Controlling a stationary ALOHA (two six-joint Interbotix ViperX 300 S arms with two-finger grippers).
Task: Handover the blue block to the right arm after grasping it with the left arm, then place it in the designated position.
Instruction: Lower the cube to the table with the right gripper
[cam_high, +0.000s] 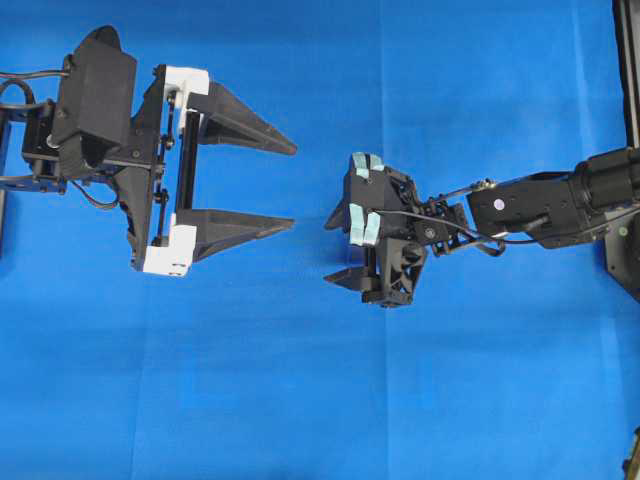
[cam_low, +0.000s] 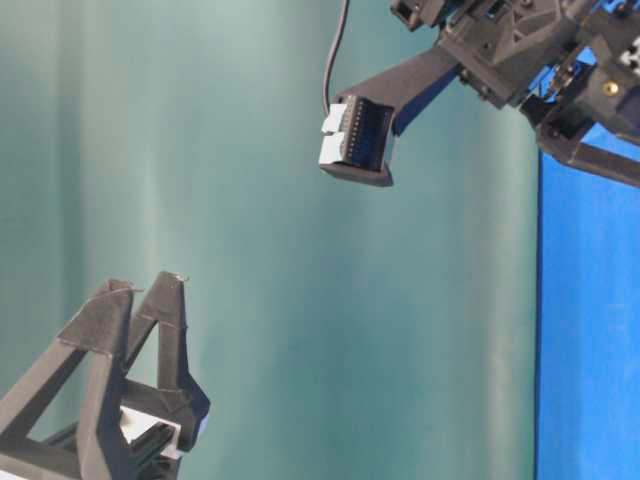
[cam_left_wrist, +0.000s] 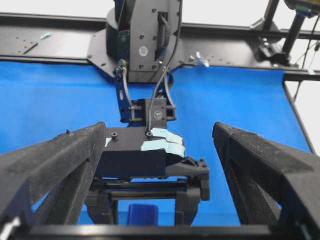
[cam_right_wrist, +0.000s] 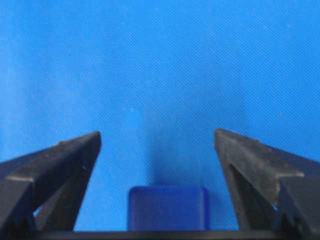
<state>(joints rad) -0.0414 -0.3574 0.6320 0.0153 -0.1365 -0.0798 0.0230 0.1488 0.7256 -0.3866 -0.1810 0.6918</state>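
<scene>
Robotics lab bench. Tabletop covered edge to edge with a blue cloth (cam_high: 300, 400). Black metal frame rails (cam_left_wrist: 60, 47) with mounting holes border the far side, with the arm base (cam_left_wrist: 142, 35) set against them. Loose cables and taped fittings visible. Plain teal backdrop (cam_low: 200, 200) behind the setup.

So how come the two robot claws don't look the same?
The left gripper has white brackets behind its fingers; the right gripper is all black, with pale tape stuck on it. The left gripper lies level over the blue cloth; the right gripper points down at it. Nothing sits between the left gripper's fingers; the blue block sits between the right gripper's fingers, untouched. Both have pointed black fingers, spread open.
</scene>
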